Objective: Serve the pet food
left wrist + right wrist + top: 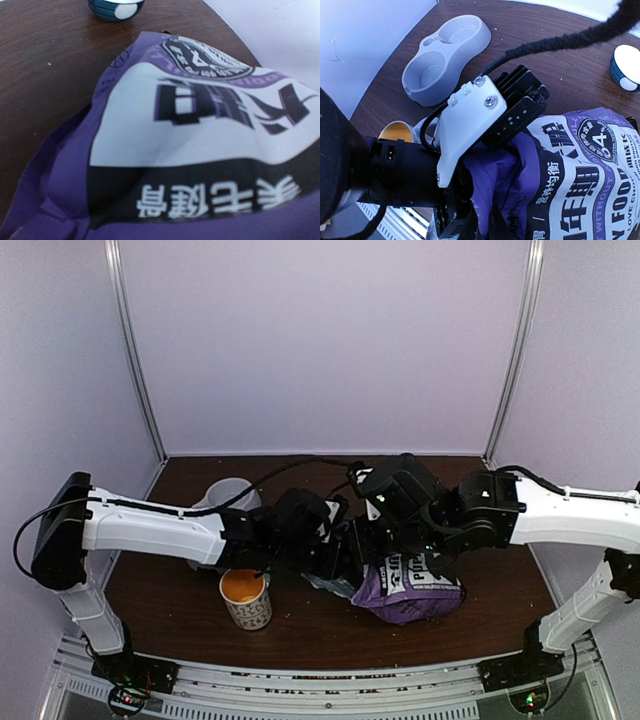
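The purple pet food bag (410,585) lies on the brown table, its white label band turned up; the kibble itself is hidden inside. My left gripper (335,558) holds the bag's left end. In the left wrist view the bag (190,130) fills the frame and hides the fingers. My right gripper (486,227) is shut on a purple fold of the bag (570,175), right beside the left arm's wrist (480,112). In the top view the right gripper (375,548) reaches down to the same end of the bag.
An orange-lined patterned mug (245,598) stands near the front, left of the bag. A white double pet bowl (228,498) sits at the back left, its two wells showing in the right wrist view (445,55). A small blue bowl (626,67) stands beyond the bag.
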Tool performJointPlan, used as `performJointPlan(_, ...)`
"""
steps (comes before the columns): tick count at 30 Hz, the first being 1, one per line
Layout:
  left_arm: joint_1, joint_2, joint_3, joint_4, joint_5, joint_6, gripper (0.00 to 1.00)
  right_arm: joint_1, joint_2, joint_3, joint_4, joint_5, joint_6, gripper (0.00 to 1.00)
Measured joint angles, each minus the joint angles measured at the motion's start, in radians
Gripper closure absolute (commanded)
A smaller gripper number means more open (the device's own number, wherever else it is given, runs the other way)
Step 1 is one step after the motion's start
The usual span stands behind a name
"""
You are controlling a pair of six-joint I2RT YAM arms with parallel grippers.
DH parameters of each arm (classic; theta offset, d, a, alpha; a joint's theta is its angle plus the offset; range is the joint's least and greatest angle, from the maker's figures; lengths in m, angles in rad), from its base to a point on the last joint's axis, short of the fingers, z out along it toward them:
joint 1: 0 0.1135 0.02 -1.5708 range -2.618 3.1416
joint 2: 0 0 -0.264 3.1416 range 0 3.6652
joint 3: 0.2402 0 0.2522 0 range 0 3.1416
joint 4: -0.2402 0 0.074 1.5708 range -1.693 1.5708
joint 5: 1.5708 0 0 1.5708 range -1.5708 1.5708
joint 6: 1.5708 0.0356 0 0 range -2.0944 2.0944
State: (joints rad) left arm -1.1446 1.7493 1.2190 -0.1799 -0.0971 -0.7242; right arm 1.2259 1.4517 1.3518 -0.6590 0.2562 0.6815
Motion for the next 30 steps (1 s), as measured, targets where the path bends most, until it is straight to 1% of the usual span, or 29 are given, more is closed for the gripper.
performJointPlan(3,0.005,-0.011,-0.088,0.138,0.114,-0.024,1.00,0.002,-0.001,-0.019,-0.004,-0.011,0.002,1.00)
performJointPlan(6,0.004,-0.011,-0.129,0.212,0.207,-0.038,1.00,0.002,-0.005,-0.036,-0.012,-0.014,0.003,1.00)
performJointPlan(10,0.004,-0.013,-0.161,0.293,0.304,-0.067,1.00,0.001,-0.028,-0.052,-0.027,-0.021,0.004,1.00)
performJointPlan(16,-0.005,-0.054,-0.267,0.498,0.430,-0.168,1.00,-0.014,-0.072,-0.071,-0.040,-0.024,0.005,1.00)
performJointPlan(20,-0.019,-0.107,-0.349,0.630,0.458,-0.248,1.00,-0.031,-0.101,-0.083,-0.033,-0.024,0.007,1.00)
performJointPlan(23,-0.023,-0.156,-0.418,0.693,0.454,-0.314,1.00,-0.040,-0.117,-0.089,-0.029,-0.024,0.007,1.00)
performJointPlan(30,-0.025,-0.290,-0.623,0.850,0.360,-0.496,1.00,-0.050,-0.124,-0.097,-0.008,-0.023,0.008,1.00)
